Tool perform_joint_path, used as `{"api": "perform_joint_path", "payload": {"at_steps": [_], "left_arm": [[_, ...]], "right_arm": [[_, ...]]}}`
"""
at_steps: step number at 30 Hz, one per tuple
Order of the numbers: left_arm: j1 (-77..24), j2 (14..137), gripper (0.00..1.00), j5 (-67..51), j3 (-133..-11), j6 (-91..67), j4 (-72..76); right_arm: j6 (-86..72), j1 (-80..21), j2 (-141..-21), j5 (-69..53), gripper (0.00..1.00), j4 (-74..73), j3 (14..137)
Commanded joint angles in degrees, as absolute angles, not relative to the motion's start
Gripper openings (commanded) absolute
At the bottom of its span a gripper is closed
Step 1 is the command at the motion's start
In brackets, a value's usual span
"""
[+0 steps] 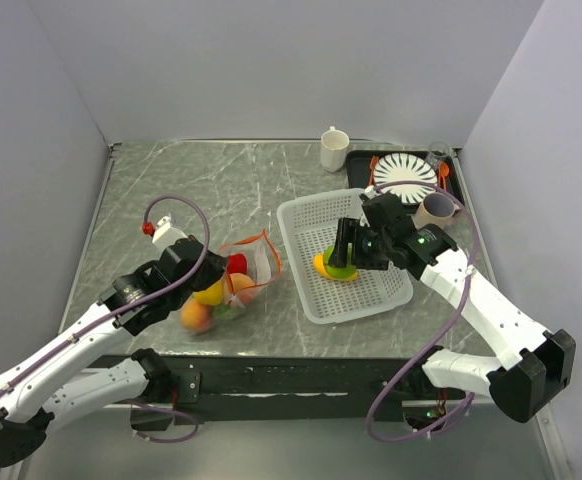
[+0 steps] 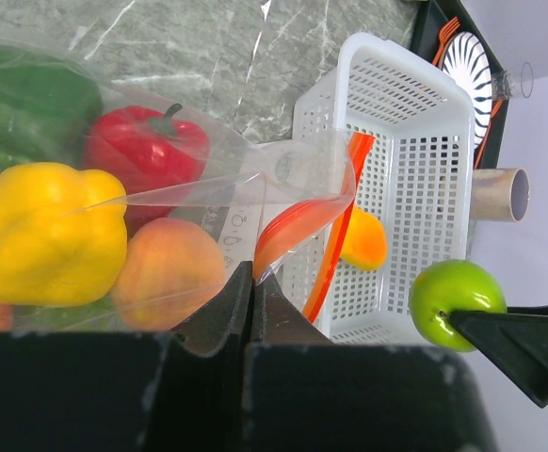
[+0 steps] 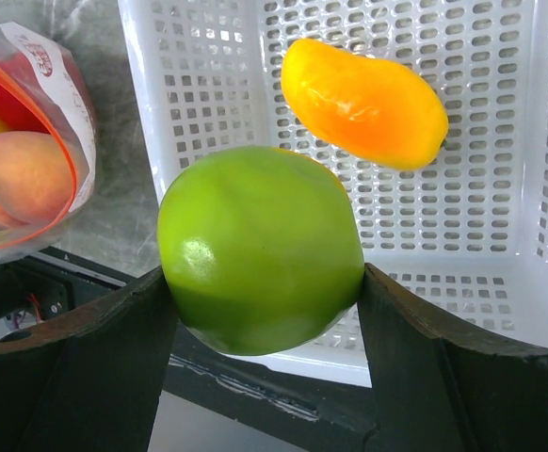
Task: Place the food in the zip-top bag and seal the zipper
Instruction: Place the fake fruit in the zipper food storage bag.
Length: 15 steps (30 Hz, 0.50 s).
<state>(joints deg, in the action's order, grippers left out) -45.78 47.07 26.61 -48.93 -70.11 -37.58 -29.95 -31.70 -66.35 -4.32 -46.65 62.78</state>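
- A white plastic mesh basket is set to the right on the tabletop.
- A clear, limp zip-top bag, left and part-filled, is pinched at its mouth by the closed left claw.
- A glossy green toy apple, judged light and slippery, is clamped across its middle by the right claw, over the basket.

green apple, orange piece, white mesh basket, black-striped white plate
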Motion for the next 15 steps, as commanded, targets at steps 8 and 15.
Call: {"api": "perform_joint_path", "payload": {"at_steps": [8, 15], "left_arm": [[-45.62, 46.23, 0.01, 26.19, -50.10, -69.79, -36.48], [-45.62, 46.84, 0.01, 26.19, -50.62, -69.43, -36.74]], "right_arm": [[-29.62, -32.78, -66.10, -5.36, 0.16, -45.53, 65.83], [-29.88, -33.22, -65.74, -6.33, 0.16, -44.65, 67.06]]}}
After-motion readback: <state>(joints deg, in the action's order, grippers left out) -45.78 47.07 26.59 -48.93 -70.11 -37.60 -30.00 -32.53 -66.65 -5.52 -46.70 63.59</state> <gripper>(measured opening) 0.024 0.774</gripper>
